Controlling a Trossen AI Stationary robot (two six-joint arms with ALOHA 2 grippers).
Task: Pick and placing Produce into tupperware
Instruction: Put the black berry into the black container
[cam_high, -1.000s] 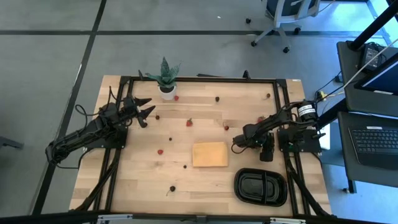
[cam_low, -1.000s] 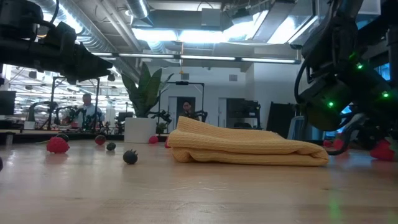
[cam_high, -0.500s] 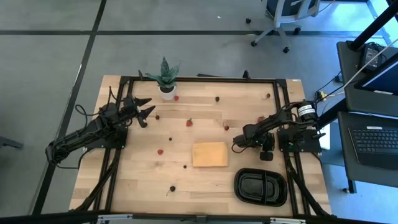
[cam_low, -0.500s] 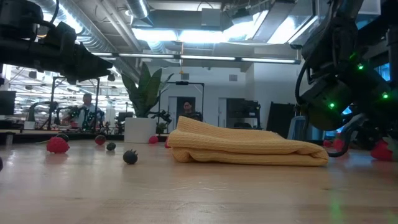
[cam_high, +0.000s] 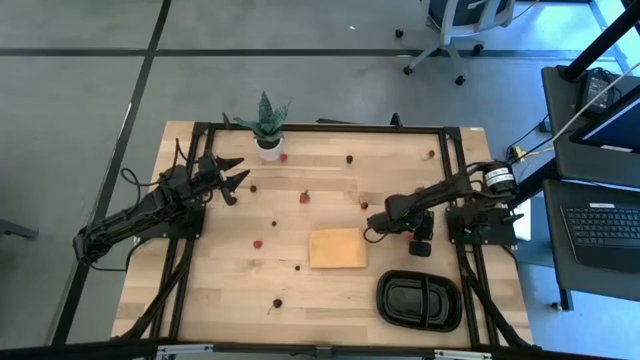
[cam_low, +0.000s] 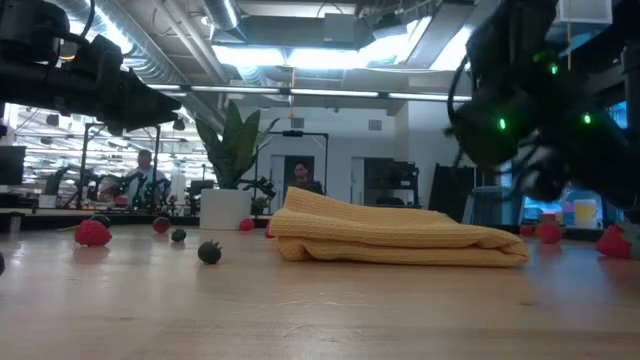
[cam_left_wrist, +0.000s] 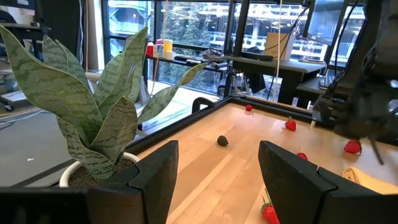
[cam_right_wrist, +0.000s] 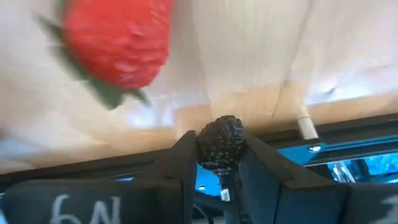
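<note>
1. Pinching one dark blackberry (cam_right_wrist: 220, 142) between its closed fingers, the right gripper (cam_high: 429, 230) hangs above the surface toward the right edge, just beside the tan pad (cam_high: 337, 247); a red strawberry (cam_right_wrist: 118, 38) lies on the wood close by it.
2. One black two-compartment tray (cam_high: 420, 300) sits at the near right corner of the surface, with no berries visible in it.
3. Loose produce on the surface, counted from overhead: about five red pieces, such as the one (cam_high: 257, 243) left of the pad and the one (cam_high: 304, 197) near the middle, and about five dark pieces, such as the one (cam_high: 277, 303) by the near edge. Some are too small to count surely.
4. The left gripper (cam_high: 234, 176) waits near the far left corner, fingers (cam_left_wrist: 155, 180) spread apart and holding nothing, beside one potted plant (cam_high: 267, 127).
</note>
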